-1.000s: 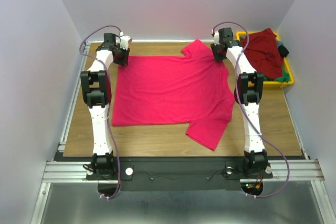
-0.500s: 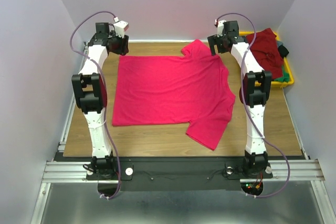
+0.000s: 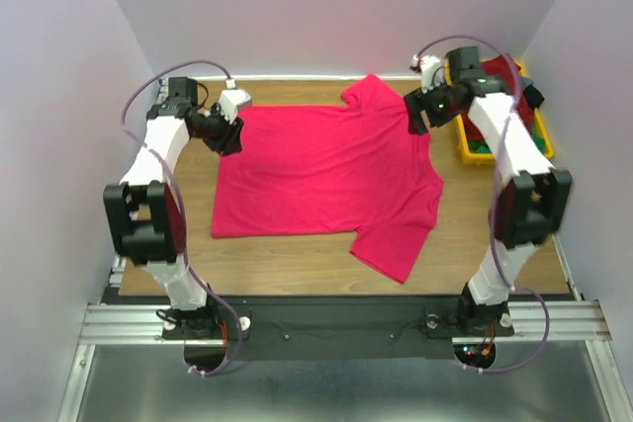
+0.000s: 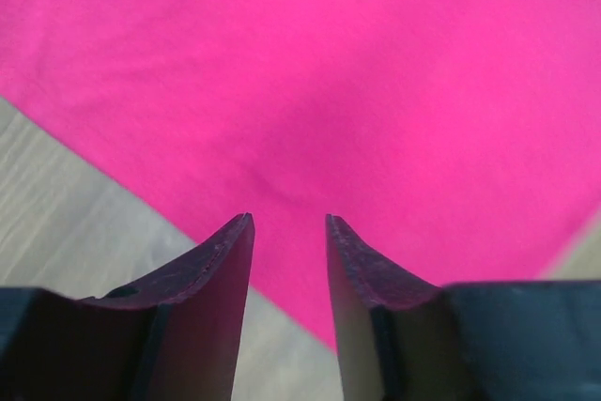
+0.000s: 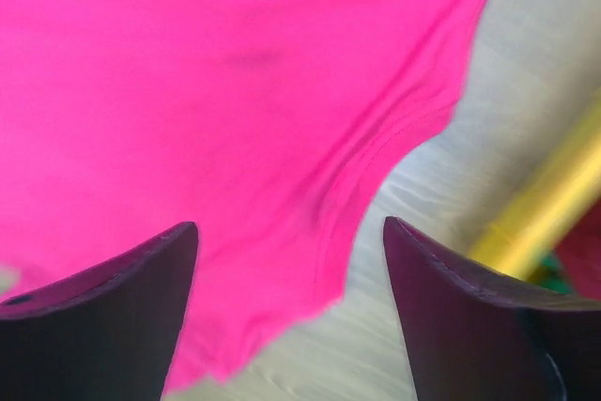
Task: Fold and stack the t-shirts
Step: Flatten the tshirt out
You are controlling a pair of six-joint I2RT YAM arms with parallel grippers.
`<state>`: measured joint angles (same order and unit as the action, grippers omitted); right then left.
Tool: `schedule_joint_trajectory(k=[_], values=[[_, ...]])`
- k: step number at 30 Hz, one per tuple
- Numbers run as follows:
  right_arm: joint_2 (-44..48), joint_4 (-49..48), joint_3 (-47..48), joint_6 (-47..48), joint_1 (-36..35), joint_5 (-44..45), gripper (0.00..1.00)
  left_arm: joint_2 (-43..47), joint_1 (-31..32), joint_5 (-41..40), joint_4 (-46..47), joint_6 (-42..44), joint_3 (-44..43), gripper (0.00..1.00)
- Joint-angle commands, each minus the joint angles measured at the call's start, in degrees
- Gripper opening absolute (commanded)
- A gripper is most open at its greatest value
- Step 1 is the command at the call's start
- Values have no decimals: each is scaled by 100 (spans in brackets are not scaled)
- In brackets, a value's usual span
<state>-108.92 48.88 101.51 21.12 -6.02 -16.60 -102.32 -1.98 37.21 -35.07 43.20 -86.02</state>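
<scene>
A crimson t-shirt [image 3: 326, 180] lies spread flat on the wooden table [image 3: 297, 259], one sleeve toward the near edge. My left gripper [image 3: 229, 135] hovers over the shirt's far left corner. In the left wrist view it [image 4: 289, 223] is open, with only crimson cloth [image 4: 376, 72] and its edge below the gap. My right gripper [image 3: 420, 114] hangs over the far right sleeve. Its jaws stand wide open in the right wrist view [image 5: 291, 227], above the shirt's collar end, gripping nothing. A maroon t-shirt [image 3: 506, 68] sits in the bin, partly hidden by my right arm.
A yellow bin [image 3: 463, 137] stands at the table's far right corner, with green cloth [image 3: 482, 152] and a dark piece in it. Its yellow wall [image 5: 554, 204] shows just right of my right gripper. Purple-white walls close in the back and both sides.
Both grippers have opened and left the shirt's far corners. The left arm's elbow swung out left and the right arm's out right; the crimson shirt lies as before.
</scene>
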Motion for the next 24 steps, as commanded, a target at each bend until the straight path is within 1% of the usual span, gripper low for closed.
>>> schedule_joint_trajectory(k=[1,2,3,4,5,6,7,8,10,12,14,15,19,20,21,22,24], values=[[1013,1636,-166,1084,-57,-862,72,1194,-22,-80,-1028,1654,874,42],[1031,1886,-280,1209,-92,-923,68,1310,-22,-82,-1046,1744,1068,40],[1057,2088,-690,1323,-223,-898,58,1512,-13,-335,-1046,1910,1435,37],[1110,2177,-929,1324,-302,-845,56,1609,-31,-459,-1020,1911,1604,37],[1180,2187,-1245,1350,-373,-793,53,1697,-22,-574,-967,1990,1754,34],[1346,2117,-1761,1333,-574,-635,48,1768,-13,-766,-871,2017,2034,33],[1443,2021,-2036,1289,-663,-547,48,1899,30,-864,-818,2026,2149,33],[1592,1855,-2231,1184,-898,-389,48,1952,57,-1047,-739,2034,2359,31],[1690,1713,-2704,1000,-1084,-274,48,2050,92,-1163,-668,2034,2519,31],[1717,1441,-2934,859,-1278,-134,47,2076,162,-1312,-554,2017,2721,29],[1682,1160,-3198,666,-1375,-63,47,2094,180,-1444,-422,1973,2844,28],[1647,1080,-3278,621,-1462,50,47,2102,354,-1549,-248,1912,2984,28],[1418,641,-3778,437,-1700,464,46,2111,663,-1936,271,1797,3424,27],[1287,597,-3936,419,-1796,595,46,2094,751,-2137,499,1771,3616,26],[1286,587,-3938,419,-1797,640,46,2094,752,-2191,501,1771,3697,26],[1173,596,-4059,401,-1910,693,44,2059,804,-2261,597,1788,3758,25],[1128,605,-4270,410,-2103,816,44,2023,839,-2420,615,1849,3925,24]])
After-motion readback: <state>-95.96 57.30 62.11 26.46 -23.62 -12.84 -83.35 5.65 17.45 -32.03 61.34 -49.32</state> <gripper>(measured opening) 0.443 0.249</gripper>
